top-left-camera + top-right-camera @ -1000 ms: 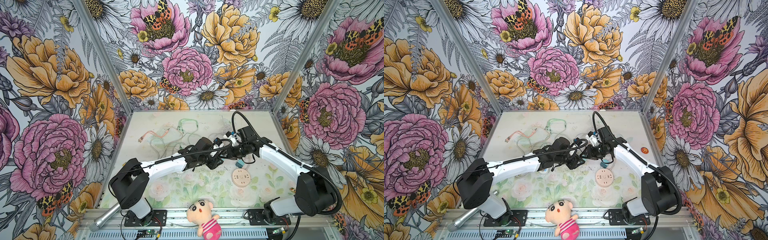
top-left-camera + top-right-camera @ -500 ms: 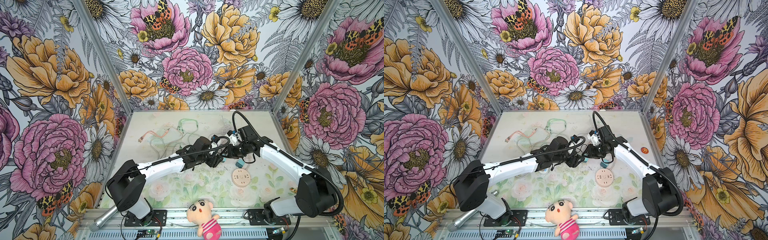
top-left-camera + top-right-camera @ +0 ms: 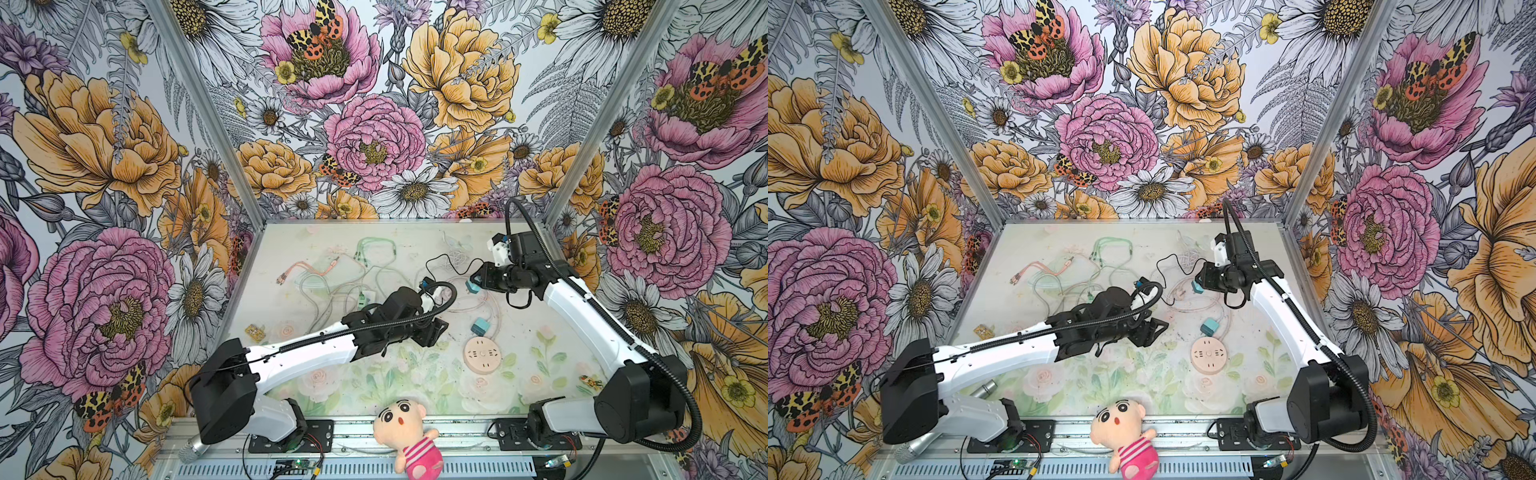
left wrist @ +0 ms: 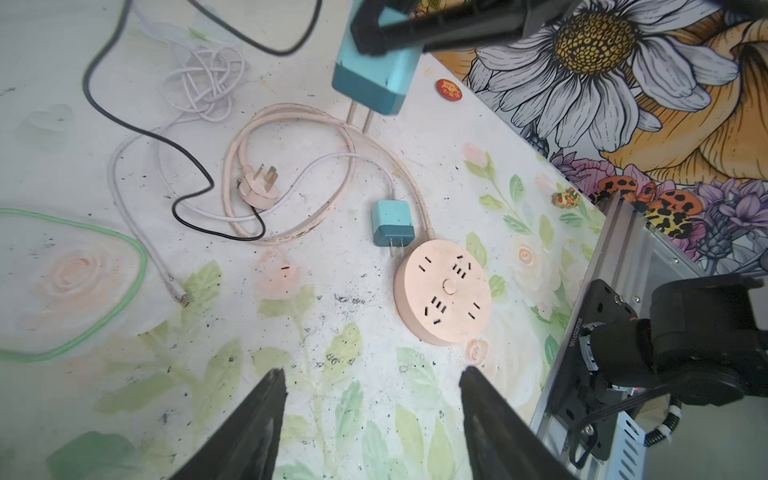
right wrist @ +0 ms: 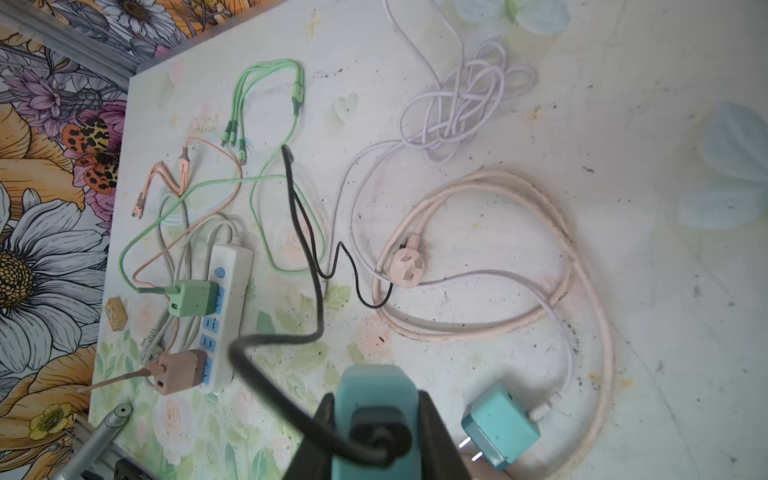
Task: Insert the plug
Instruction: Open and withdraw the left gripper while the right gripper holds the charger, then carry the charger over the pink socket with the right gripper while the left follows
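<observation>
Wrist views: hovering right end effector (image 5: 376,409) pinches teal plug (image 4: 372,79), left end effector (image 4: 373,376) spread.

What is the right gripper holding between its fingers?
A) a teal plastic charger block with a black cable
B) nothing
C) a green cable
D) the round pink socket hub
A: the right gripper is shut on the teal plastic charger block, with its black cable trailing away.

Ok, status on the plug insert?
Left gripper open, empty. Right gripper shut on teal plug, aloft, not yet at round socket. Second teal charger lies beside socket's rim.
</observation>
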Controlling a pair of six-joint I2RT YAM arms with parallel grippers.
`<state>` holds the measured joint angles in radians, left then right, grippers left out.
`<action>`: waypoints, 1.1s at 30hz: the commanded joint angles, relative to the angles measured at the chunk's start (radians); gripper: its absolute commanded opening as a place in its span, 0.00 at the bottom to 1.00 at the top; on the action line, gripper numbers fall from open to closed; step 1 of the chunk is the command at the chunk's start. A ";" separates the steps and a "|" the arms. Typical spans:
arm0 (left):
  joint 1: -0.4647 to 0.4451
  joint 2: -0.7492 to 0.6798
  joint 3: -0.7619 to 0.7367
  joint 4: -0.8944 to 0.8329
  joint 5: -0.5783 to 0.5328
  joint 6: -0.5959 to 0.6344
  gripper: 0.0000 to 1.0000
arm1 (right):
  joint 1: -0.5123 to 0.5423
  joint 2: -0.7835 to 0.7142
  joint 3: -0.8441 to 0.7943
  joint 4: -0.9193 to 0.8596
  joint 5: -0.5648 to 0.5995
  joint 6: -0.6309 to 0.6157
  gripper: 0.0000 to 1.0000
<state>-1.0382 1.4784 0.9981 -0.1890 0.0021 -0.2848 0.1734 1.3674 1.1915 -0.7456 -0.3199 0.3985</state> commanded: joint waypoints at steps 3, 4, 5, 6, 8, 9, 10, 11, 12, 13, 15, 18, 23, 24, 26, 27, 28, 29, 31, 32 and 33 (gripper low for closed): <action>-0.091 0.195 0.162 -0.017 -0.068 0.017 0.60 | -0.054 -0.033 0.049 -0.008 0.113 -0.025 0.00; -0.106 0.239 0.201 -0.017 -0.060 0.032 0.60 | -0.067 -0.033 0.048 -0.011 0.118 -0.026 0.00; -0.115 0.274 0.238 -0.018 -0.052 0.047 0.60 | -0.078 -0.036 0.045 -0.011 0.119 -0.026 0.00; -0.127 0.313 0.273 -0.020 -0.045 0.067 0.60 | -0.092 -0.037 0.039 -0.010 0.120 -0.026 0.00; -0.141 0.395 0.334 -0.022 -0.035 0.096 0.61 | -0.121 -0.041 0.026 -0.009 0.134 -0.020 0.00; -0.145 0.426 0.360 -0.019 -0.023 0.109 0.61 | -0.139 -0.045 0.018 -0.009 0.146 -0.012 0.00; -0.146 0.449 0.379 -0.017 -0.011 0.117 0.61 | -0.158 -0.048 0.009 -0.010 0.150 -0.004 0.00; -0.147 0.474 0.400 -0.013 -0.003 0.124 0.61 | -0.179 -0.051 0.000 -0.008 0.145 0.003 0.00; -0.148 0.499 0.418 -0.008 0.009 0.129 0.61 | -0.201 -0.053 -0.009 -0.008 0.143 0.009 0.00; -0.148 0.518 0.433 -0.005 0.019 0.135 0.61 | -0.216 -0.054 -0.016 -0.008 0.147 0.012 0.00; -0.152 0.564 0.474 -0.001 0.033 0.148 0.61 | -0.236 -0.055 -0.028 -0.006 0.149 0.007 0.00; -0.164 0.632 0.543 -0.002 0.048 0.164 0.61 | -0.243 -0.048 -0.036 -0.006 0.144 0.001 0.00; -0.178 0.723 0.647 -0.004 0.098 0.175 0.61 | -0.255 -0.041 -0.043 -0.006 0.134 -0.007 0.00; -0.180 0.739 0.664 -0.006 0.111 0.176 0.61 | -0.260 -0.043 -0.045 -0.006 0.131 -0.010 0.00; -0.183 0.767 0.699 -0.020 0.126 0.176 0.61 | -0.265 -0.048 -0.051 -0.006 0.129 -0.014 0.00; -0.183 0.780 0.714 -0.033 0.129 0.179 0.61 | -0.269 -0.052 -0.055 -0.006 0.128 -0.016 0.00; -0.184 0.790 0.726 -0.044 0.130 0.182 0.61 | -0.272 -0.055 -0.059 -0.005 0.127 -0.016 0.00; -0.187 0.802 0.739 -0.064 0.131 0.188 0.61 | -0.275 -0.059 -0.061 -0.005 0.125 -0.018 0.00; -0.192 0.818 0.757 -0.103 0.121 0.200 0.61 | -0.280 -0.062 -0.064 -0.005 0.120 -0.018 0.00; -0.195 0.826 0.761 -0.121 0.115 0.206 0.61 | -0.281 -0.063 -0.065 -0.005 0.119 -0.018 0.00; -0.198 0.830 0.761 -0.135 0.107 0.209 0.61 | -0.282 -0.062 -0.064 -0.005 0.117 -0.016 0.00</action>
<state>-1.2278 2.2890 1.7351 -0.2588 0.0990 -0.1112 -0.1024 1.3361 1.1320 -0.7601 -0.1879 0.3977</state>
